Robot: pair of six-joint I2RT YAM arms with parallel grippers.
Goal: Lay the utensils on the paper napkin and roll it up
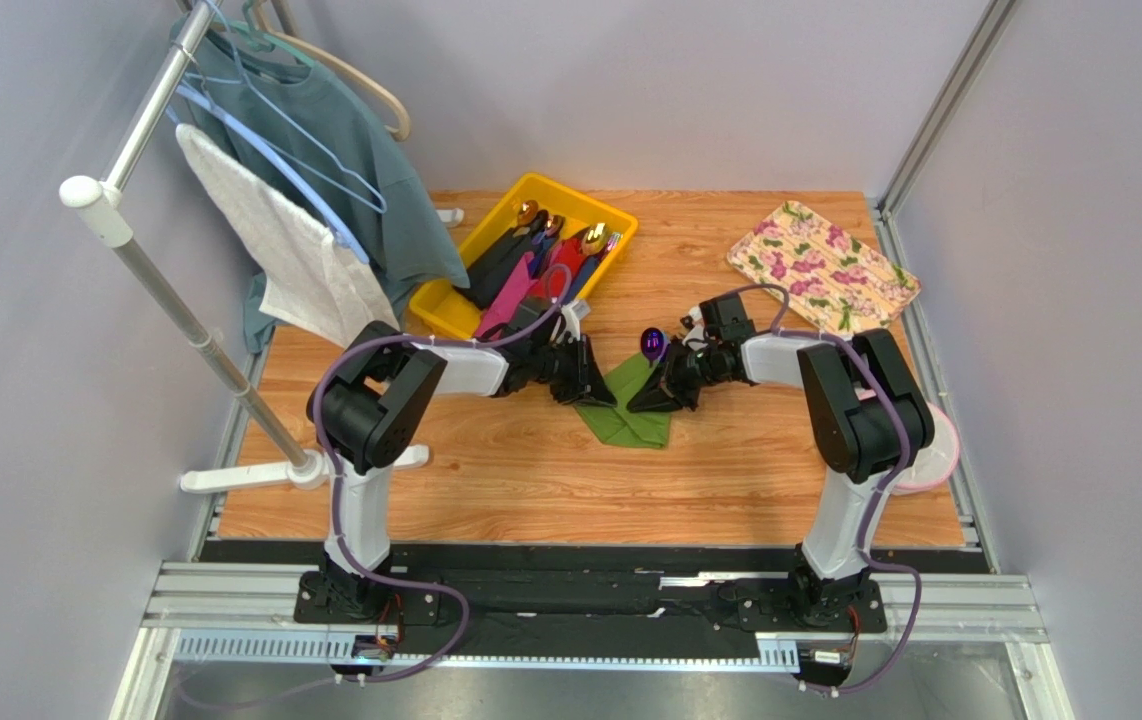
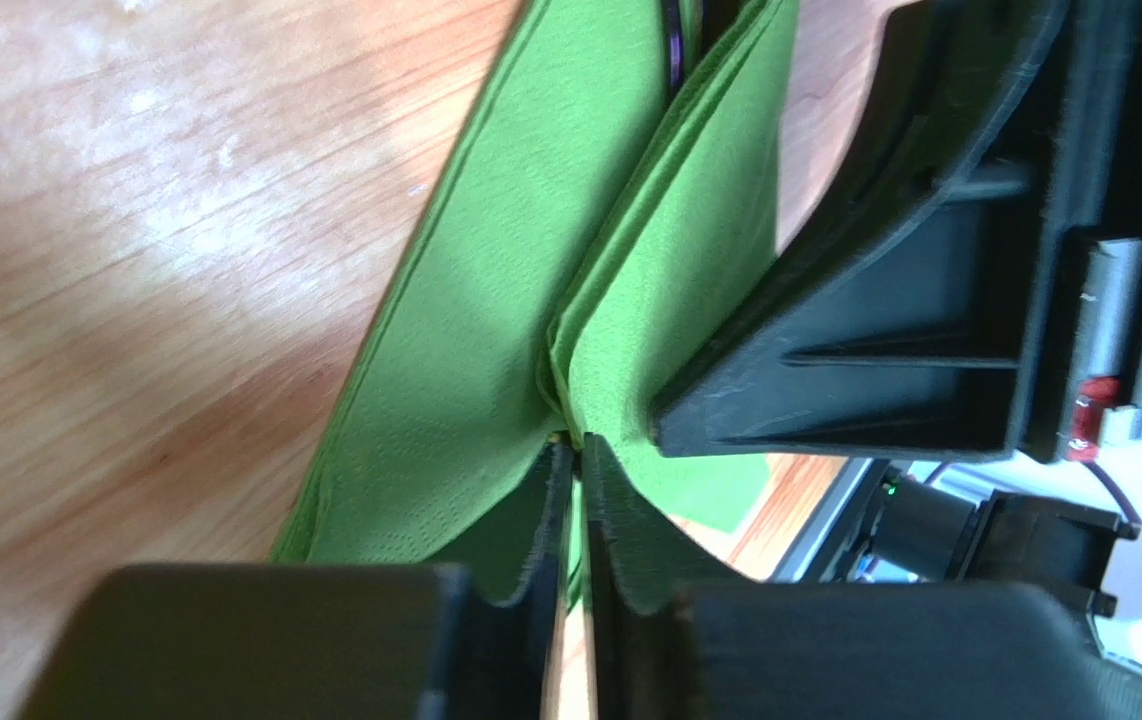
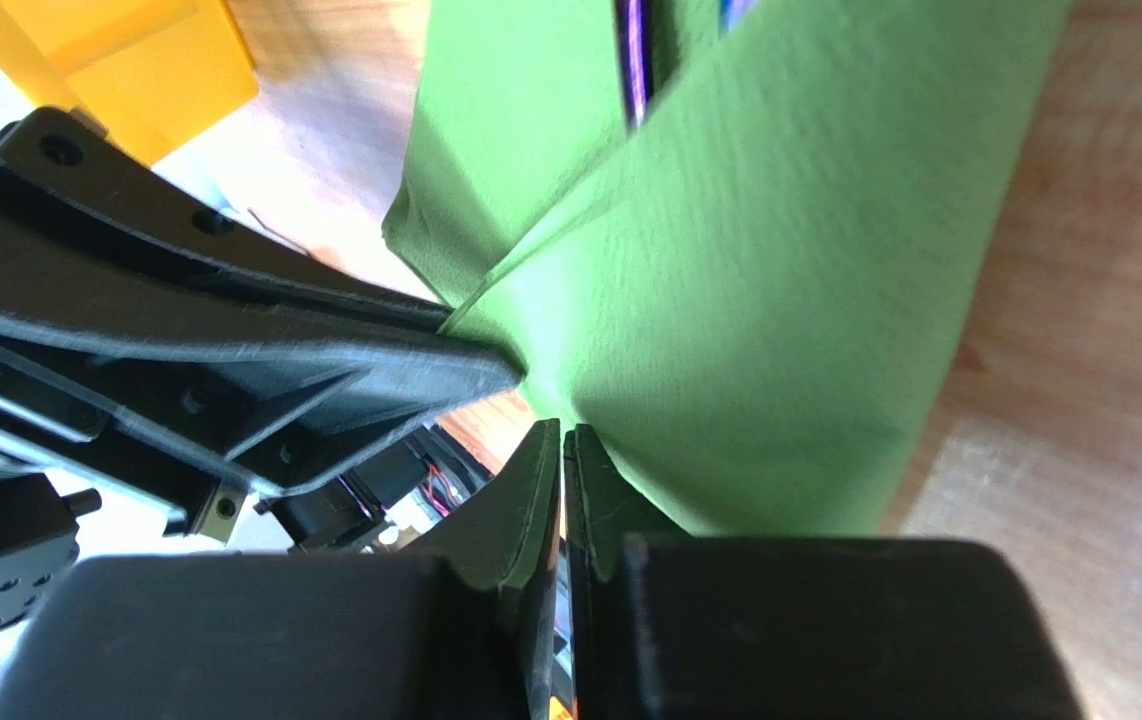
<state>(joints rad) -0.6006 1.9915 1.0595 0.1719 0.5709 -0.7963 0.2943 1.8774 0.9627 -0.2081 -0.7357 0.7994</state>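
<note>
**While Both Grippers Pinch the Napkin, a Purple Utensil Lies in Its Fold**

Seen from the top external camera, the paper napkin [image 1: 631,416] lies folded on the wooden table [image 1: 532,480] at mid-frame, a green piece broad at its lower end. The left gripper [image 1: 588,383] sits against its left side and the right gripper [image 1: 666,396] against its right, the two tools nearly meeting over it. A purple utensil [image 1: 654,342] sticks out of the napkin's upper end. Up and to the left, the other utensils [image 1: 540,258] lie in a yellow tray [image 1: 450,311]. A floral mat [image 1: 824,269] lies at the upper right of the table.

From the left wrist camera, the left tool's fingers stand pressed almost together at the bottom centre, nipping a raised crease of the green paper at their tips. The napkin runs up the middle of the frame as two folded flaps, with a sliver of purple handle between them at the top edge. The right tool's black body fills the right side.

From the right wrist camera, the right tool's fingers are likewise squeezed together at the bottom centre, gripping the paper's edge. The green sheet rises to the upper right, a purple streak showing in its fold near the top.
</note>
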